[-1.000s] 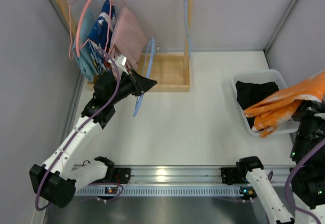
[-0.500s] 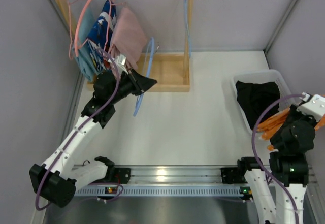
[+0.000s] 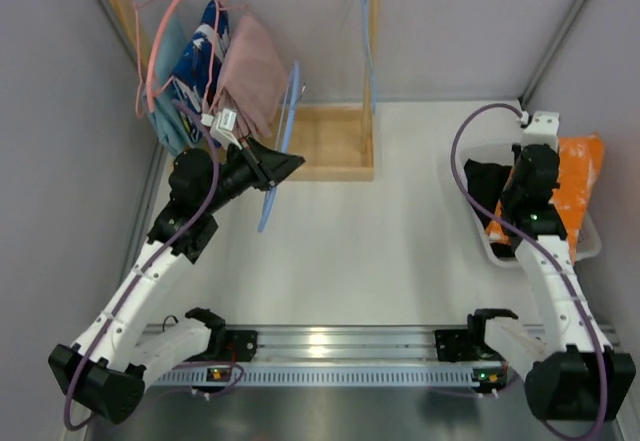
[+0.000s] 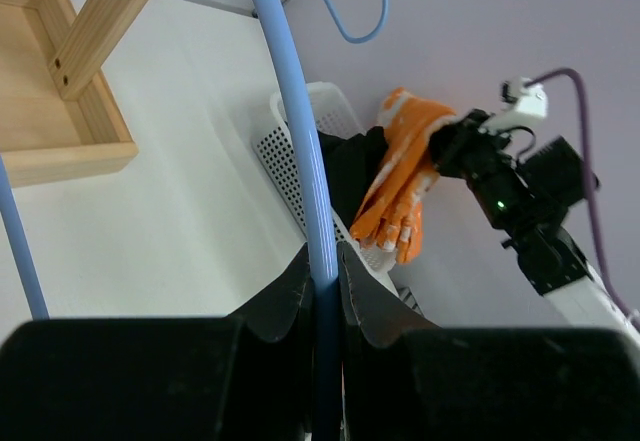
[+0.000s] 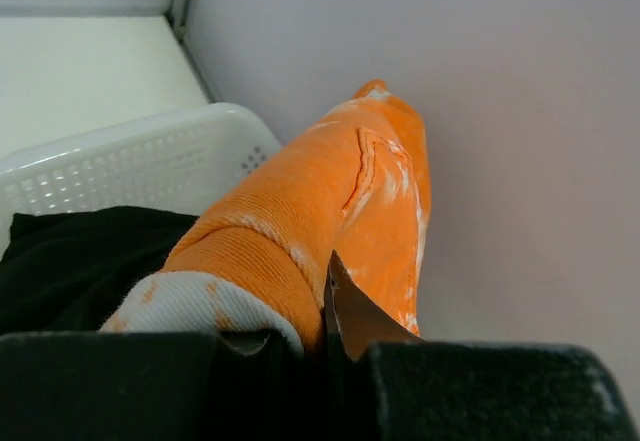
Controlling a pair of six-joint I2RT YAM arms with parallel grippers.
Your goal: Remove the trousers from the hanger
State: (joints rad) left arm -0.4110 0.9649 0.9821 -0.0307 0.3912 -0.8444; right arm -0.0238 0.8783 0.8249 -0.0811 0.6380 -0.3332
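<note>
Open tabletop (image 3: 400,231) between wooden rack (image 3: 335,151) and basket (image 3: 467,183)

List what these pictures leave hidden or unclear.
1. Top view: the right arm hides the right fingers. Their grip on the orange trousers shows only in the right wrist view.
2. The black trousers in the basket are partly covered by the orange pair in every view.
3. The blue hanger, held in the left fingers, has its upper end cut off by the left wrist view's top edge.
4. The hanging clothes overlap, so their count is unclear.
</note>
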